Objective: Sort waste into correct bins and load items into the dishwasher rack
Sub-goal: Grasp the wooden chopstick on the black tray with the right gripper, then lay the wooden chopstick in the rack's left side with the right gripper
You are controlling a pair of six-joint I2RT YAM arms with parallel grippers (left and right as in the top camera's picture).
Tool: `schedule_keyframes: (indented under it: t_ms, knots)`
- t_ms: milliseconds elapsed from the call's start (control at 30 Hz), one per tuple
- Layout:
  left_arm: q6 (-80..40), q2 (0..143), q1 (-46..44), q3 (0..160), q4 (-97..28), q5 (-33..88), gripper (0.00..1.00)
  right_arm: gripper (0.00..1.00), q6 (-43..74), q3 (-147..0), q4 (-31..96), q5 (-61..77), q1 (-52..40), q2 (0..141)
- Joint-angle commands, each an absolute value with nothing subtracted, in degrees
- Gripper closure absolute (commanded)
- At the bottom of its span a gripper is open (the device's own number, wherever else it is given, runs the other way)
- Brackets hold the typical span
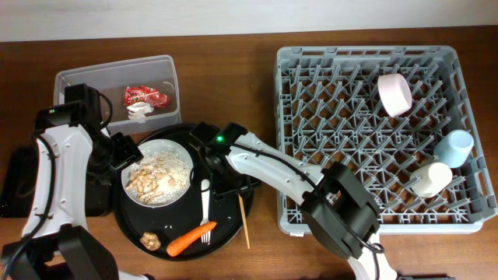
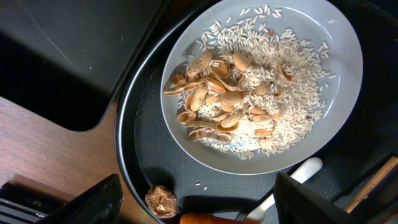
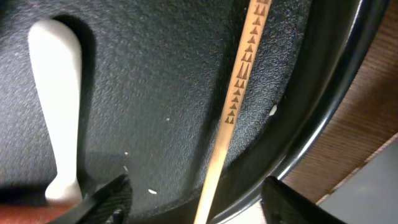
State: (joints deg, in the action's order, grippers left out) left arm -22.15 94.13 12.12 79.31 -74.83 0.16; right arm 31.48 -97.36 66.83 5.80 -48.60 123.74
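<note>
A white plate of beige food scraps sits on a round black tray, with a white fork, an orange carrot and a scrap lump. My left gripper is open and empty over the plate's edge. My right gripper is open, its fingers either side of the wooden chopstick at the tray's right rim. A red wrapper and a white wrapper lie in the clear tub.
The grey rack at the right holds a pink bowl, a blue cup and a cream cup. A shallow black tray lies at the far left, partly behind my left arm.
</note>
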Motion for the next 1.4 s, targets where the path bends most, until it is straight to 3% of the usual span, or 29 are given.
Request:
schedule_keyframes:
  t_ms: [0,233,667,933,1167,1367]
  knots:
    - [-22.22,93.23,12.16,79.55,-75.09,-0.05,0.23,0.38,34.15,-97.27,66.57,4.62,-48.9,125.45]
    - [-22.22,93.23,12.16,79.55,-75.11,-0.05,0.23,0.45,36.14,-96.29,66.5,4.36,-48.9,127.83]
    - [-22.22,93.23,12.16,79.55,-75.46,-0.05,0.23,0.96,36.51,-95.81,66.17,4.45,-48.9,127.74]
    - [-22.22,93.23,12.16,79.55,-75.5,-0.05,0.23,0.96,33.74,-101.78,69.56,3.27,-46.13,120.84]
    - [-22.22,93.23,12.16,79.55,-75.53,-0.05,0.23,0.96,33.06,-105.12,73.23,-8.03,-36.49,106.39]
    - [-22.22,93.23,12.16,79.55,-75.46,-0.05,0.23,0.96,33.06,-100.12,74.13,-7.97,-28.29,107.02]
